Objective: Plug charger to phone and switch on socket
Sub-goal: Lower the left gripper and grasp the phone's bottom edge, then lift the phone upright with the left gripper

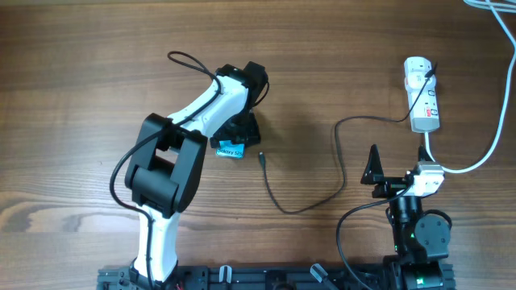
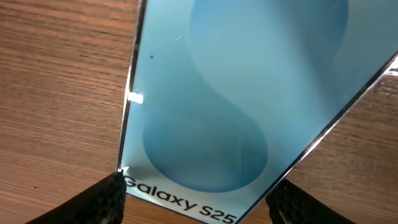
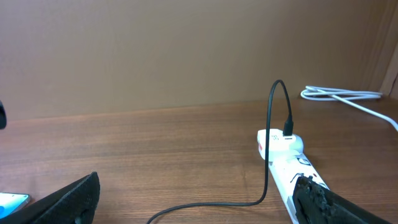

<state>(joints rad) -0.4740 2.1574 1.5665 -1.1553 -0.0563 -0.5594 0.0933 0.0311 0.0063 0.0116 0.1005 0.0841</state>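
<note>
The phone (image 2: pixel 217 93), teal screen with a white strip reading "Galaxy S25", fills the left wrist view. In the overhead view only its strip end (image 1: pixel 230 150) shows under my left gripper (image 1: pixel 235 142). That gripper (image 2: pixel 196 200) straddles the phone's strip end, with both fingers touching its sides. The charger's thin black cable (image 1: pixel 339 173) runs from the socket (image 1: pixel 423 101) in a loop across the table, and its connector (image 1: pixel 261 158) lies free just right of the phone. My right gripper (image 1: pixel 374 176) is open and empty, well above the table below the socket (image 3: pixel 283 165), with the cable (image 3: pixel 268 155) ahead.
The socket's thick white cord (image 1: pixel 484 157) curves off the socket's near end to the right and up past the table's right edge; it also shows in the right wrist view (image 3: pixel 348 96). The left arm's body covers the table left of the phone.
</note>
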